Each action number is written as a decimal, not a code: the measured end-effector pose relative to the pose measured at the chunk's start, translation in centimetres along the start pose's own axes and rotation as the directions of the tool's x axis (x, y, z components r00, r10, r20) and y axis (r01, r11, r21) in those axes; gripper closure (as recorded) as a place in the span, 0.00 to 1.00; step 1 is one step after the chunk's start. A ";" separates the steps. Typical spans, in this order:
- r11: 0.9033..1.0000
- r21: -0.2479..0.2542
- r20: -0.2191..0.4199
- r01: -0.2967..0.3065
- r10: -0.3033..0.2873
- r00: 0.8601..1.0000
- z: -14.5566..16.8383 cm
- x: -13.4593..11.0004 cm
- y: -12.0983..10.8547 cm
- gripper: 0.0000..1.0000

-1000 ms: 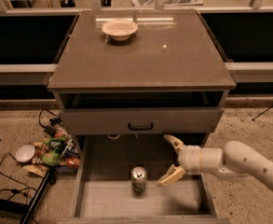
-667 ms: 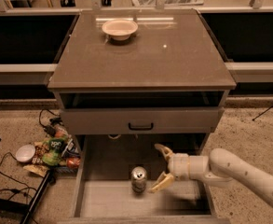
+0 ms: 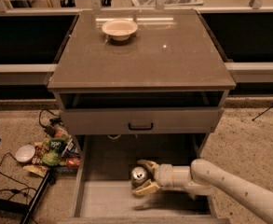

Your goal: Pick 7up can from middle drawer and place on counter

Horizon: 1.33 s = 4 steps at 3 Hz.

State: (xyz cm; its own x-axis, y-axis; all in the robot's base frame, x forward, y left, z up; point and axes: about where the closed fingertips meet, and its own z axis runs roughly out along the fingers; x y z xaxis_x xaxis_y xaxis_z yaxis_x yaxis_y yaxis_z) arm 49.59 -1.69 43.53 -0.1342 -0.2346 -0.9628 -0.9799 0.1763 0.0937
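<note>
The 7up can (image 3: pixel 137 175) stands upright in the open middle drawer (image 3: pixel 108 199), its silver top showing. My gripper (image 3: pixel 143 176) reaches in from the right at the end of the white arm. Its two tan fingers (image 3: pixel 146 188) are spread open on either side of the can, one behind it and one in front. The counter (image 3: pixel 173 55) is the wide grey-brown top of the cabinet above the drawer.
A cream bowl (image 3: pixel 120 29) sits on the counter at the back left. A closed drawer front with a black handle (image 3: pixel 141 126) overhangs the open drawer. Snack bags and cables (image 3: pixel 52 150) lie on the floor to the left.
My gripper has moved left across the drawer, from right of the can to around it, with its fingers still spread. The can has not moved.
</note>
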 end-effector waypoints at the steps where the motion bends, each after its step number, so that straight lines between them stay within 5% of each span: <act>1: 1.000 -0.011 0.001 -0.015 0.015 1.000 2.1 1.2 0.1 0.47; 2: 1.000 -0.014 0.021 -0.024 0.024 0.999 1.8 -1.1 0.5 0.70; 3: 0.997 -0.028 0.048 -0.076 0.077 0.996 -2.0 -6.0 2.4 0.94; 4: 0.992 -0.033 0.065 -0.122 0.124 0.990 -8.9 -14.8 2.9 1.00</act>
State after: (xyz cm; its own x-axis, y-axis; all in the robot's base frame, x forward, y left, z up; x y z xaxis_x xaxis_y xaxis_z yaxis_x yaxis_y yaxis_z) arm 47.43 -6.17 60.34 -0.2449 -0.1487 -0.9581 -0.9604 0.1723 0.2188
